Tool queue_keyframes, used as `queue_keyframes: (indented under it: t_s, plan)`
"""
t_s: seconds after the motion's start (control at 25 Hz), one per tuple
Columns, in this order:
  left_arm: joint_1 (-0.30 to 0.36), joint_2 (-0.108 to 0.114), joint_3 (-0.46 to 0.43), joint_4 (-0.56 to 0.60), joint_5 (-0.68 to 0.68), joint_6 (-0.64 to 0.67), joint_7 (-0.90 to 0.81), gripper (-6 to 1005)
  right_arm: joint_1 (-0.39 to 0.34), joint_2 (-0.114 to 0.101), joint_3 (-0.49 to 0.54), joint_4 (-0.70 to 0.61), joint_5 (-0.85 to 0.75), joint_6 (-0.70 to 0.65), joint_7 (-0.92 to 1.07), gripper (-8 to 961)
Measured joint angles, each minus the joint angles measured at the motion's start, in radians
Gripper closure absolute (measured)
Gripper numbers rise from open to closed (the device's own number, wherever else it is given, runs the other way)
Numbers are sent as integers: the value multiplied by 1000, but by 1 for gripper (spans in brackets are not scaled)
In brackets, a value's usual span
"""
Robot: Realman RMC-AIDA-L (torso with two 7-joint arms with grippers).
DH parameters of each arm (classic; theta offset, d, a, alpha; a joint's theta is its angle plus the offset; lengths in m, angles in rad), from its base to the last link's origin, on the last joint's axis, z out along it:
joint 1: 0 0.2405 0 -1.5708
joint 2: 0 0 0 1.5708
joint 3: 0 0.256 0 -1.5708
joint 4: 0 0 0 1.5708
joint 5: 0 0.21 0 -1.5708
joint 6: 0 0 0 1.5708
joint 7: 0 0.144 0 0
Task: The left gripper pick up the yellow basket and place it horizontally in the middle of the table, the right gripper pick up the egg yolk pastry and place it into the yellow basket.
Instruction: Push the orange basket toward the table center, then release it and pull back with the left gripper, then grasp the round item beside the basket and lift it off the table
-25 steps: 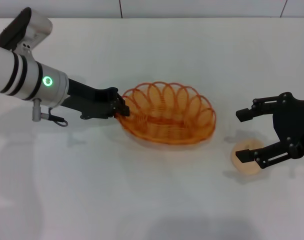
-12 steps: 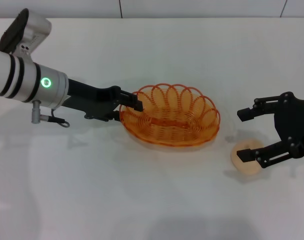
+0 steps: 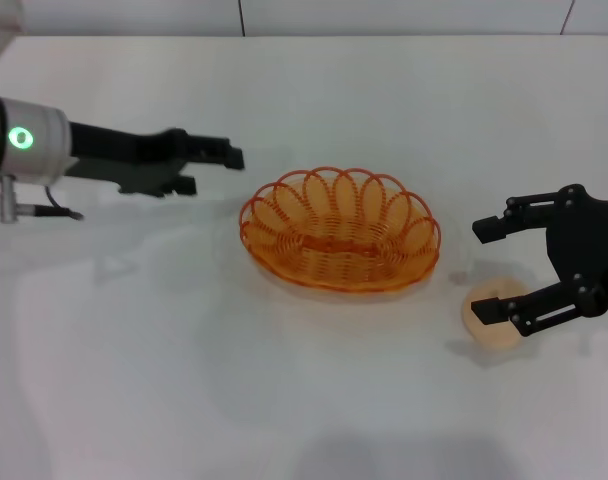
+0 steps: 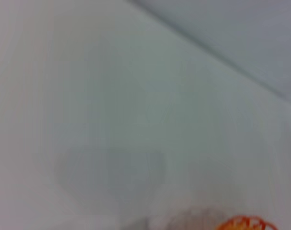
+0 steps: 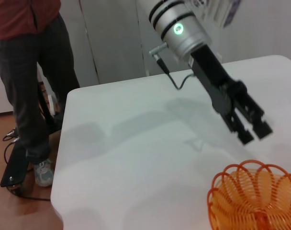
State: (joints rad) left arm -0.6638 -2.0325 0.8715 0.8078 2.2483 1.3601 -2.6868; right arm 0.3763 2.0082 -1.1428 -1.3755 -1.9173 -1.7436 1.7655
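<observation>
The yellow basket [image 3: 339, 232] lies flat and horizontal in the middle of the white table [image 3: 284, 400]. It also shows in the right wrist view [image 5: 254, 197], and a sliver of its rim shows in the left wrist view [image 4: 243, 224]. My left gripper [image 3: 216, 170] is open and empty, apart from the basket, to its left and slightly farther back; the right wrist view shows it too [image 5: 253, 132]. My right gripper [image 3: 484, 270] is open at the right of the basket. Its nearer finger sits over the egg yolk pastry [image 3: 499, 325], which rests on the table.
A person in a red top and dark trousers [image 5: 30, 72] stands beyond the table's left end, next to cables on the floor. The table's back edge meets a wall [image 3: 384, 15].
My left gripper let go of the basket's left rim and pulled back to the left. The basket settled flat. The right gripper and pastry have not moved.
</observation>
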Motion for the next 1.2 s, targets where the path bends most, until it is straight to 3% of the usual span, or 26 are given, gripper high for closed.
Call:
queue_keyframes:
  t_s: [0.32,0.68,1.0,1.2]
  plan:
    - [10,27,-52,35,-48,37,208,106,0,3,-11,13,-8,27,17,120]
    - [-21,42,-36,184,10,270,491,107,3,3,-80,17,-26,145,74,135]
    - [-24,37,145,347,191,359,598,107,27,5,-128,27,-63,208,143,149]
    - [-24,29,176,362,205,367,645,106,35,6,-151,27,-95,224,180,157]
